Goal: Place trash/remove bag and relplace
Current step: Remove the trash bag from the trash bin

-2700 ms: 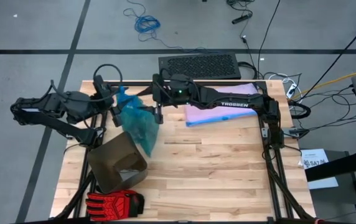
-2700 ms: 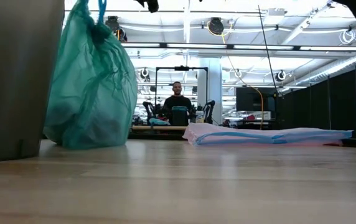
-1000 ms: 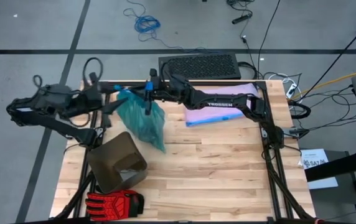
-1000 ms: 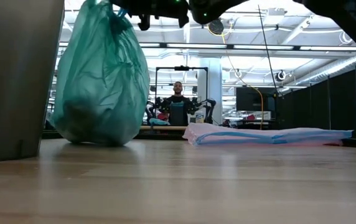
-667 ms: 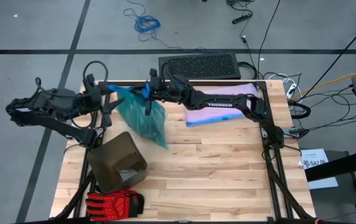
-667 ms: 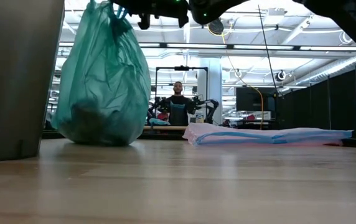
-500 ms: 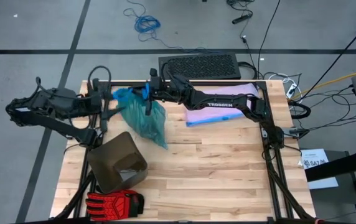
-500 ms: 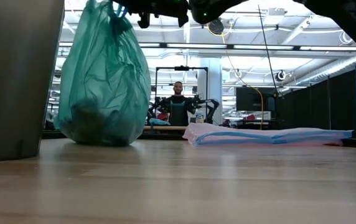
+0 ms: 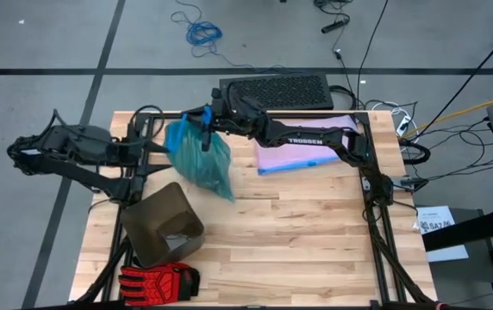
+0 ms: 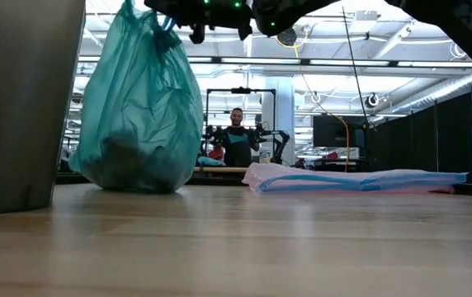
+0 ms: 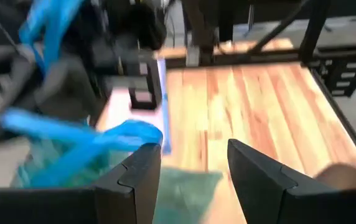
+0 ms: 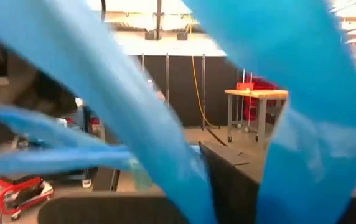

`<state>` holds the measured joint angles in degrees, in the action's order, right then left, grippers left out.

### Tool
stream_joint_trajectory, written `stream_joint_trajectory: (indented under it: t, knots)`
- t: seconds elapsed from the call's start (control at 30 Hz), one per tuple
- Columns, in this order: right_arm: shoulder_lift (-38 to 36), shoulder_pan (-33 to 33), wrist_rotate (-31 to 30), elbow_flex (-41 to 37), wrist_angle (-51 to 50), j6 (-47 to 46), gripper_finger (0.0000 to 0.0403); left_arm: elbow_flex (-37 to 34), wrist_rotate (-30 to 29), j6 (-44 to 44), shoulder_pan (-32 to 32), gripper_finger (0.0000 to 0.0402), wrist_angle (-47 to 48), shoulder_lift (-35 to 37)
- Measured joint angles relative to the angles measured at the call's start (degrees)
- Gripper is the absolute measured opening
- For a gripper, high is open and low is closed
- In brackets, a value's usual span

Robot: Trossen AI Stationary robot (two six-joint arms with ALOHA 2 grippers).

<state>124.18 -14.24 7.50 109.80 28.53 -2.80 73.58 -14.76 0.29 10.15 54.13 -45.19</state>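
Closed jaws of the right gripper (image 9: 205, 120) pinch the blue drawstring loops (image 9: 196, 117) at the top of the thin translucent teal-green plastic bin liner (image 9: 200, 160), near the table's far edge. In the right wrist view those blue loops (image 12: 165, 137) fill the picture close to the lens.

Nearest the front edge, on the left side, lies a red-and-black glove (image 9: 158, 281). Just beyond it a tan-brown open bin (image 9: 162, 226) stands on the light wooden table (image 9: 307, 232); in the low view its wall (image 10: 17, 99) fills the left side.

Farther back, the teal-green liner hangs bunched from the right gripper, and in the low view its rounded bottom (image 10: 137, 107) sits at the tabletop. Dark lumps show dimly through the plastic low in the bag; what they are cannot be told.

To its left, the left gripper (image 9: 150, 146) sits near the liner with its jaws apart and holds nothing. In the left wrist view its two dark fingers (image 11: 137, 180) stand spread, with the teal plastic and a blue loop (image 11: 91, 140) just ahead, apart from them.

On the far right part of the table lies a flat pale lilac translucent bag with a blue rim (image 9: 302, 155). Beyond the table, a person (image 10: 237, 140) shows in the room.
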Motion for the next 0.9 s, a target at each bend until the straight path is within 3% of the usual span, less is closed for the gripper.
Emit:
stream_joint_trajectory:
  t: [0.3, 0.43, 0.7, 0.9]
  knots:
    - [0.0, 0.0, -1.7, 1.6, 3.3, -0.1, 0.0, 0.0, 1.9, -4.5, 0.0, 0.018, 6.0, -1.5]
    - [-0.2, -0.1, -4.9, 3.2, 0.8, 0.5, 0.0, -0.1, 5.7, -4.5, 0.0, 0.018, 5.8, -2.1]
    - [2.3, -0.4, -5.0, 3.2, -6.7, -1.6, 0.0002, -0.1, 6.2, -3.4, 0.2, 0.018, 4.5, -3.4]
    - [2.6, -0.9, -5.0, 3.2, -12.1, -1.9, 0.0056, -0.1, 9.2, -2.9, 0.2, 0.018, 3.8, -5.5]
